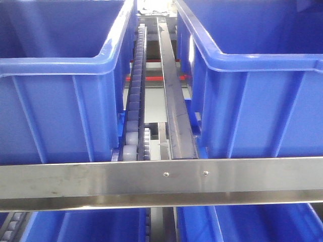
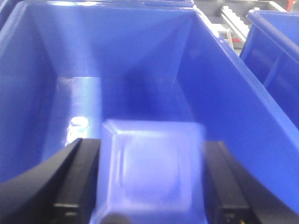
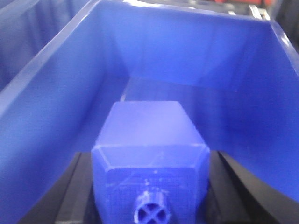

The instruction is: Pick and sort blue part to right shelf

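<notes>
In the right wrist view, a solid blue part, a block with a cross-shaped stub on its near face, sits between the black fingers of my right gripper, which is shut on it above the inside of a blue bin. In the left wrist view, my left gripper is shut on a paler, blurred bluish cube-shaped part held over another blue bin. Neither gripper shows in the front view.
The front view shows two large blue bins on a shelf, separated by a roller rail and a metal divider, behind a steel crossbar. More bins sit below. A small white spot of glare shows on the left bin's floor.
</notes>
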